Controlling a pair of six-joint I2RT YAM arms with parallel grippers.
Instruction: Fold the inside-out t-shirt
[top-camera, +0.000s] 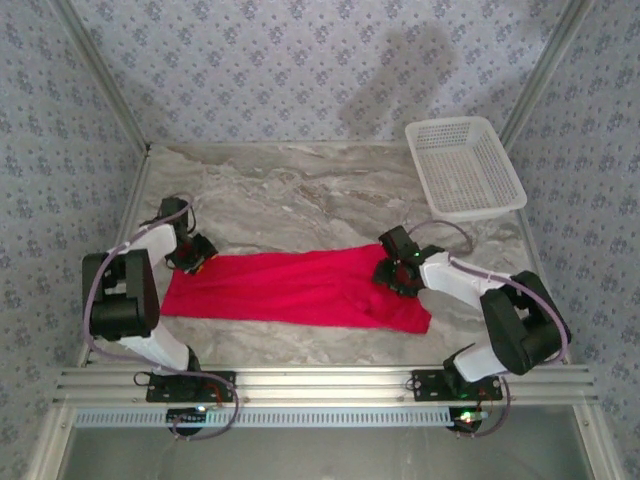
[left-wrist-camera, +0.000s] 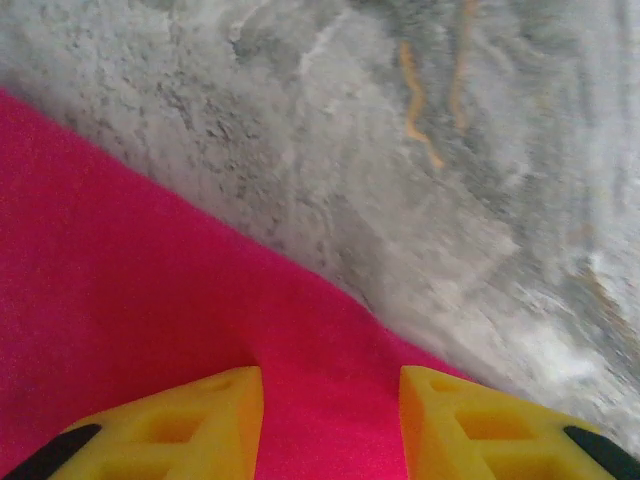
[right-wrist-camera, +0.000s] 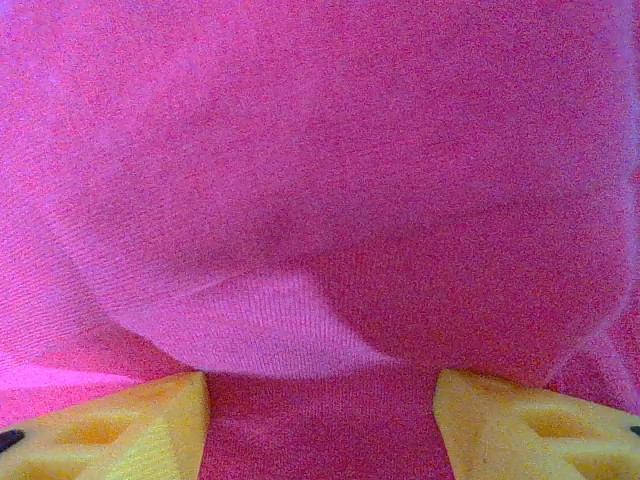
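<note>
The inside-out t-shirt (top-camera: 300, 285) is bright red and lies flat as a long band across the near half of the marble table (top-camera: 300, 195). My left gripper (top-camera: 193, 258) sits low at the band's far left corner. In the left wrist view its yellow fingers (left-wrist-camera: 200, 420) stand apart over the cloth (left-wrist-camera: 120, 280), whose edge runs diagonally against bare marble; the left gripper (left-wrist-camera: 330, 385) is open. My right gripper (top-camera: 395, 272) is down on the band's right part, also open (right-wrist-camera: 320, 385), with red cloth (right-wrist-camera: 320, 150) and a small raised fold under it.
A white mesh basket (top-camera: 465, 165) stands at the table's far right corner. Metal frame posts border the left and right sides, and a rail (top-camera: 320, 382) runs along the near edge by the arm bases.
</note>
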